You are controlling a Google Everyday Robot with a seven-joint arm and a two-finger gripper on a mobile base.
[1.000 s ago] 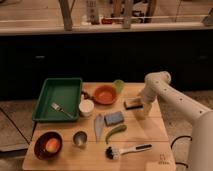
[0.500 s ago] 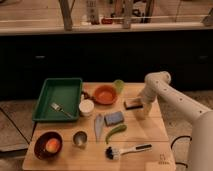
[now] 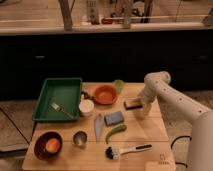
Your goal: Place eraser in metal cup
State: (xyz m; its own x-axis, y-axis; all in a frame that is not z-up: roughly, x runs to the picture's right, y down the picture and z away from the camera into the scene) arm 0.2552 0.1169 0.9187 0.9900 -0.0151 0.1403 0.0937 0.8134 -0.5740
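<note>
The eraser (image 3: 132, 104) is a small dark block with a pale base, lying on the wooden table (image 3: 150, 131) right of the orange bowl. The metal cup (image 3: 79, 138) stands upright near the table's front left, beside the dark bowl. My gripper (image 3: 143, 108) hangs from the white arm at the table's right side, just to the right of the eraser and close to it. The cup is far to the left of the gripper.
A green tray (image 3: 59, 95) holds a fork (image 3: 61, 109). An orange bowl (image 3: 104, 94), a green cup (image 3: 118, 85), a white cup (image 3: 86, 107), a blue sponge (image 3: 114, 118), a green pepper (image 3: 115, 133), a dish brush (image 3: 125, 150) and a dark bowl with fruit (image 3: 48, 145) stand around.
</note>
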